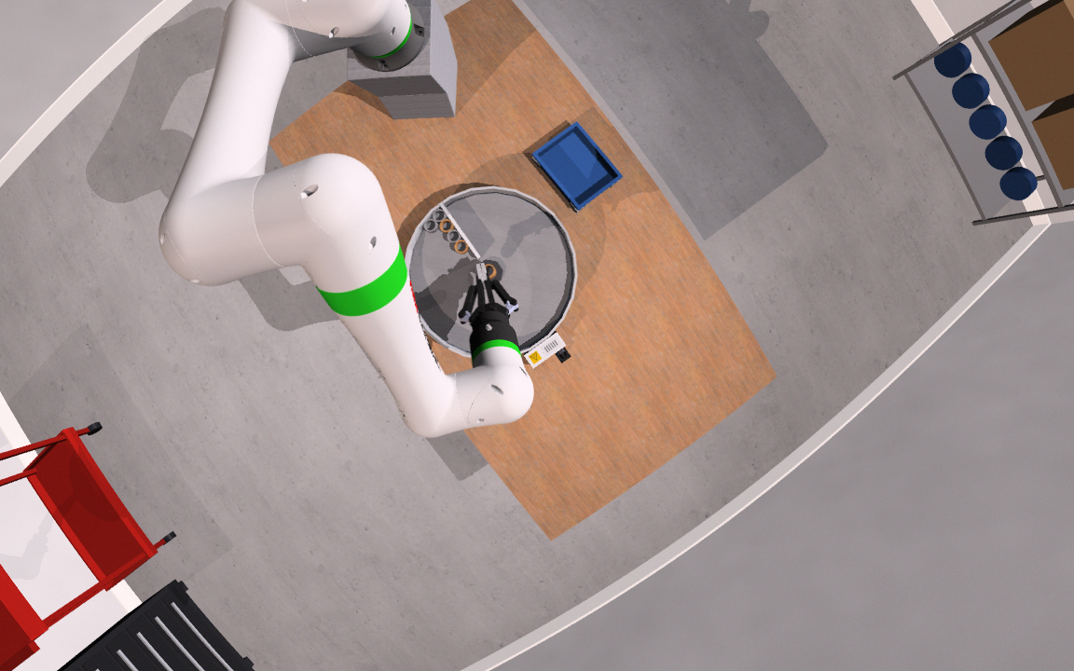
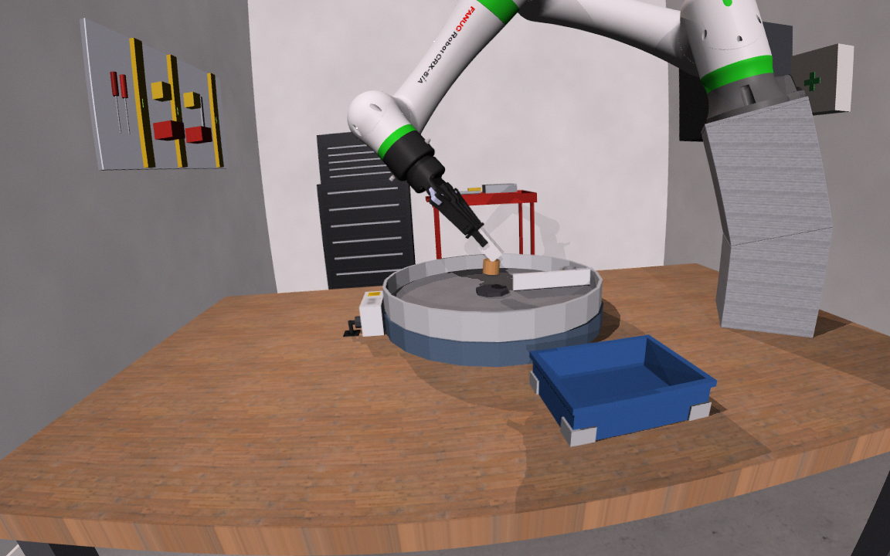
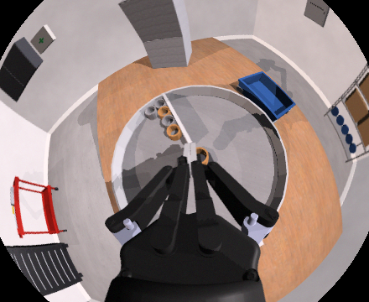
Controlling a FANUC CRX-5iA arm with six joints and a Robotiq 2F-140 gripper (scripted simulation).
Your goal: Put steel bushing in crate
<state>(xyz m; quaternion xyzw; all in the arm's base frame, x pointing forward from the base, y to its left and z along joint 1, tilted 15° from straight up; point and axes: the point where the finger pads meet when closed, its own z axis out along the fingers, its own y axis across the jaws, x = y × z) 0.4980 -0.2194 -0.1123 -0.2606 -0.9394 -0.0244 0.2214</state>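
In the top view the gripper (image 1: 482,271) (image 2: 491,250) (image 3: 190,150) reaches over the turning table (image 1: 569,258) (image 2: 493,324) (image 3: 283,168), its fingers drawn together; an orange bushing (image 1: 497,271) (image 2: 490,266) (image 3: 205,155) shows at their tips; three grey steel bushings (image 1: 430,225) (image 3: 151,112) and two other orange bushings (image 1: 461,246) (image 3: 174,132) are grouped beside a white divider (image 1: 461,233) (image 2: 550,279) (image 3: 177,118), inside the rim; the blue crate (image 1: 599,191) (image 2: 642,419) (image 3: 260,102) stands apart from the table's rim.

In the exterior view the gripper slants down, closed on the orange bushing, which hangs upright from the fingertips above the dark hub (image 2: 491,290); the crate has no bushing in the part of its inside that shows; the steel bushings are too hidden to tell apart here.

In the wrist view the fingers are nearly together, pinching the orange bushing by its wall, so that most of the ring sticks out to one side; the steel bushings, the task's kind, are all in the group by the divider, well apart from the gripper, one of them between the two loose orange ones.
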